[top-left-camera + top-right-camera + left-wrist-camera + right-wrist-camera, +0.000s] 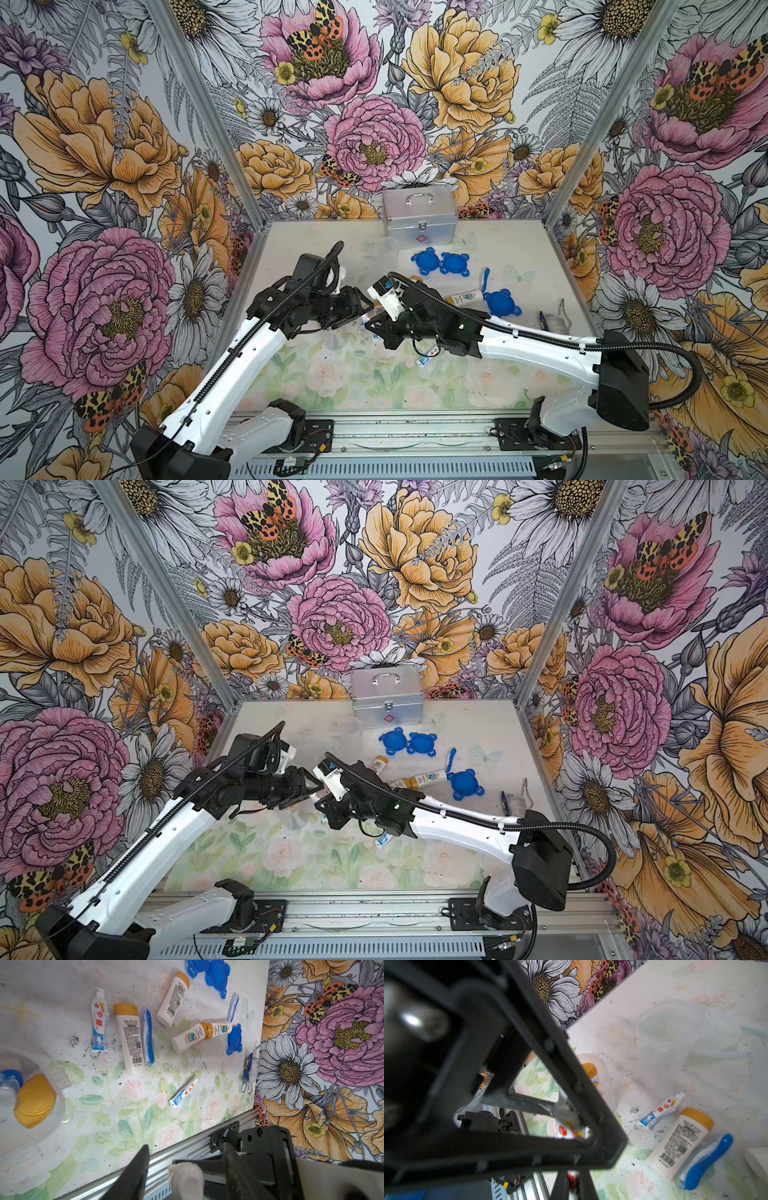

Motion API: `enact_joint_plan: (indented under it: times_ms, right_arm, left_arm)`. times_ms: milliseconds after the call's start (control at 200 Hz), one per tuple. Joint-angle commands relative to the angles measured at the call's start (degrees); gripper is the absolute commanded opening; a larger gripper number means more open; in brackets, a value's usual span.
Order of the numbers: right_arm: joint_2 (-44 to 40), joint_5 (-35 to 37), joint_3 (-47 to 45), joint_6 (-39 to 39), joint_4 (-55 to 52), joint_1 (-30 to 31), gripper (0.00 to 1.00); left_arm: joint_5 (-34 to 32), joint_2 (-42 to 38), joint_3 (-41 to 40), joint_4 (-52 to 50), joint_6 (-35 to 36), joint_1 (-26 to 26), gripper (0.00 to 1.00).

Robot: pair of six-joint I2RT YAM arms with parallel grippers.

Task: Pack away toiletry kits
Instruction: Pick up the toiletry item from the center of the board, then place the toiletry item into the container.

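Nearest to me, my two arms reach in from the front rail and meet nose to nose over the middle of the surface (311,257). My right pincer (573,1186) is clamped tight on a small toothpaste tube (185,1180), white with red print. The tube's long axis runs straight from that pincer toward my left pincer (187,1147), and its free end pokes into the gap there. The left jaws stand partly apart, one on each side of the tube, with space showing on both sides; they grip nothing. This looks like a handover, and it turns on that line-up: the left jaws would need to close across the tube's width.

Just beside the left pincer stands a clear cup (62,1080), already holding a yellow-capped bottle (35,1101) and something blue. My left arm is the nearer to it.

Further out lie a second tube (182,1093) and a loose bottle (129,1036) with a toothbrush (147,1036) alongside it, then blue clip lids (426,261). Farthest back is a closed silver case (419,216).
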Motion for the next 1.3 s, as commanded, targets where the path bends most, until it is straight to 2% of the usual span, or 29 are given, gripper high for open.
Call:
enact_joint_plan:
  times_ms: [0,175,270,345,455,565,675,891,1086,1296]
  right_arm:
    - [0.68,-0.61,1.73,0.19,1.84,0.64,0.00]
    - [0.61,-0.09,1.58,0.35,1.84,0.64,0.01]
    - [0.68,0.43,1.42,0.47,1.75,0.64,0.02]
    - [0.84,0.78,1.42,0.64,1.68,0.69,0.05]
    - [1.36,1.28,1.90,1.08,0.80,0.65,0.23]
    - [0.92,3.37,2.11,1.48,-1.39,0.65,0.58]
    - [-0.82,5.30,0.82,1.61,-2.51,0.56,0.73]
    - [-3.80,7.71,-1.11,1.76,-4.75,0.08,0.75]
    - [-6.03,9.91,-3.58,3.89,-5.37,-0.79,0.77]
    - [-7.48,10.98,-4.77,4.82,-6.37,-1.60,0.82]
  left_arm:
    - [1.02,-0.96,-0.97,2.27,-0.12,-0.43,0.39]
    - [1.14,-1.61,-1.61,2.19,-0.06,-0.09,0.18]
    - [1.69,-2.51,-2.36,2.22,-0.09,1.14,0.10]
    - [2.20,-3.37,-2.77,2.15,0.17,2.19,0.07]
    - [1.95,-4.71,-2.87,1.29,1.41,3.89,0.06]
    - [-3.23,-5.22,-0.16,-3.15,5.45,5.51,0.05]
    - [-12.31,-5.28,2.49,-6.58,9.21,7.14,0.05]
    - [-24.97,-5.65,2.83,-6.72,12.29,10.91,0.02]
    - [-29.41,-4.07,1.04,-2.91,15.24,10.59,0.01]
    - [-34.90,-2.86,-2.06,2.57,16.57,7.19,0.01]
